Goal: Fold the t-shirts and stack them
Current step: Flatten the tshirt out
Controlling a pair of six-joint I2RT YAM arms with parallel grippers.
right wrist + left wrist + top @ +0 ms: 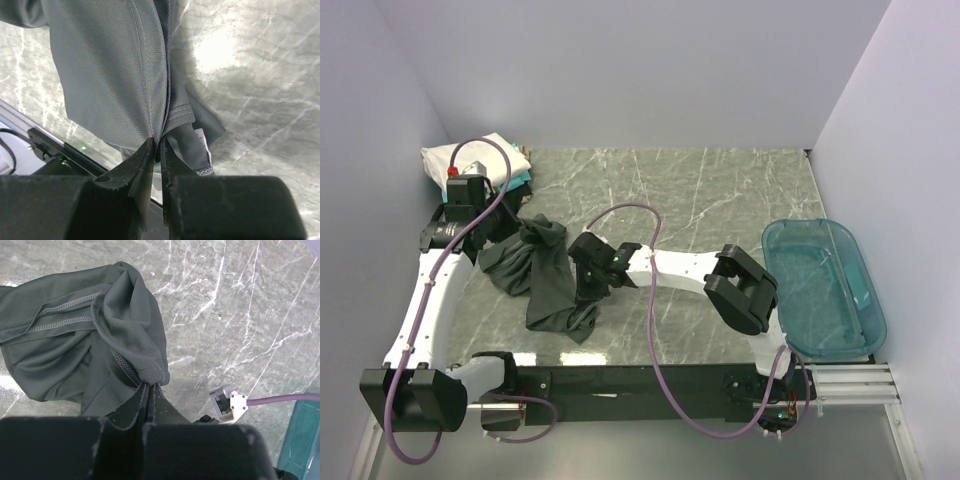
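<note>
The dark charcoal-grey t-shirt point(542, 272) hangs crumpled between my two grippers over the left half of the marble table. My left gripper point(510, 228) is shut on a seamed edge of it point(150, 374), with the cloth bunched to the upper left in the left wrist view. My right gripper point(592, 272) is shut on another hem of it point(161, 140), and the cloth hangs up and away from its fingertips. A folded white t-shirt point(475, 157) lies on a teal one point(523, 178) at the back left corner. A black folded one shows beneath the teal one.
A translucent blue plastic tub point(823, 288) stands at the right edge of the table point(720, 200). Purple cables loop over both arms. The right arm's connector and cable point(231, 403) show in the left wrist view. Walls close in on three sides.
</note>
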